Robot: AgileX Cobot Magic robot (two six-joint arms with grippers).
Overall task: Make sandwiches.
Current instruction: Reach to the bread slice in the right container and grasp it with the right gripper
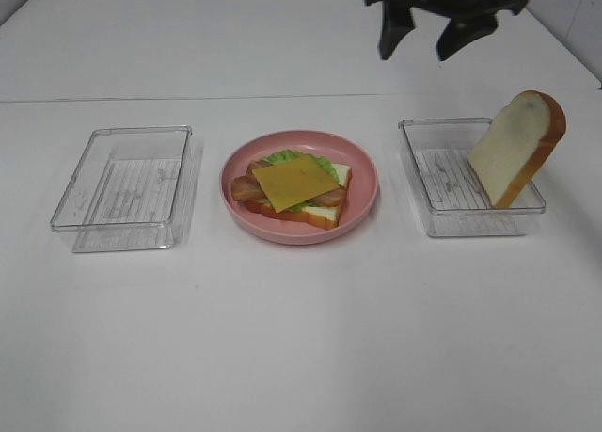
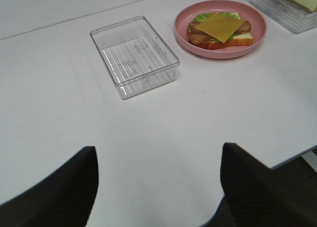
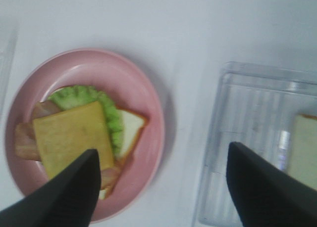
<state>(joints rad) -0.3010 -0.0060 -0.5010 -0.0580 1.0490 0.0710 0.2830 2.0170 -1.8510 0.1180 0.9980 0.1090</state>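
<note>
Both grippers hang with jaws apart, empty: the left gripper [image 2: 157,187] over bare table [image 1: 301,338], the right gripper [image 1: 437,39] above. An open-faced sandwich [image 1: 293,189], cheese [image 1: 294,181] uppermost, sits on the pink plate [image 1: 362,192]; one bread slice [image 1: 515,147] leans in the right-hand clear tray [image 1: 442,220].

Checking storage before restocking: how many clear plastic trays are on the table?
2. One clear tray sits left of the pink plate; the other tray sits right of it, with a bread slice leaning in it.

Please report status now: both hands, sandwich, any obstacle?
Left hand open, empty. Right hand open, empty. Sandwich on pink plate, top bread slice leaning in right tray. No obstacle seen.
</note>
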